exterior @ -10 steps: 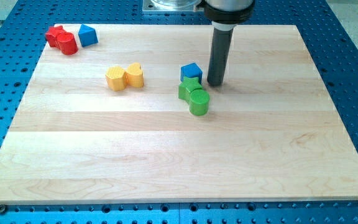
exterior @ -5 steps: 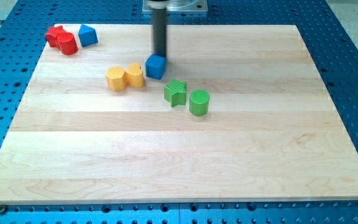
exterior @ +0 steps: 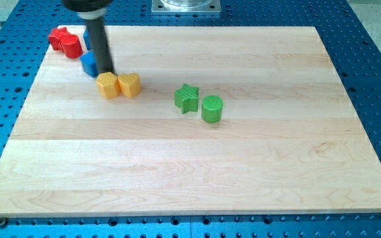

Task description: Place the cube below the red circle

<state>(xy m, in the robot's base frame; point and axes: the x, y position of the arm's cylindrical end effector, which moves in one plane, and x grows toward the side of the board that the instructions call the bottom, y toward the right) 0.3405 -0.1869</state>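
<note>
While the wooden table [exterior: 256,172] lies mostly bare, the blue cube [exterior: 88,64] sits near its top-left corner, just below and right of the red circle [exterior: 71,46]; judged nearly placed. My tip [exterior: 104,72] touches the cube's right side; rod upright, holding nothing.

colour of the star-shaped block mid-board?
Green. The star sits just left of the green cylinder in the camera view.

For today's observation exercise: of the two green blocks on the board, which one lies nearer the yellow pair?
The green star. It sits on the view's left of the green cylinder, on the side facing the yellow blocks.
</note>
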